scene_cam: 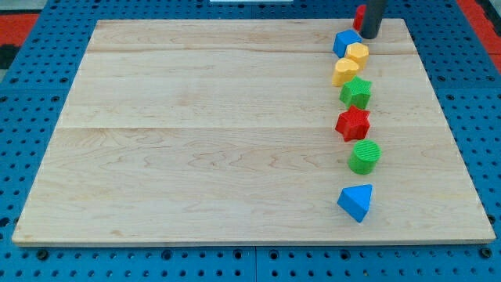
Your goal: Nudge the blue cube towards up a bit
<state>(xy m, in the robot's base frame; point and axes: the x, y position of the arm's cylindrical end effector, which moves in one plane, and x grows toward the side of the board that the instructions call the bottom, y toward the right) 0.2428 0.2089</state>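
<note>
The blue cube [344, 41] sits near the view's top right of the wooden board [196, 133]. It touches a yellow block [358, 53] at its lower right. My tip [369, 37] stands just to the right of the blue cube, a little above that yellow block, with a small gap between tip and cube. A red block [358, 16] is partly hidden behind the rod, right at the board's top edge.
Below the cube a column of blocks runs down the view's right side: a second yellow block [345, 72], a green star [356, 92], a red star [353, 123], a green cylinder [364, 157] and a blue triangular block [356, 202].
</note>
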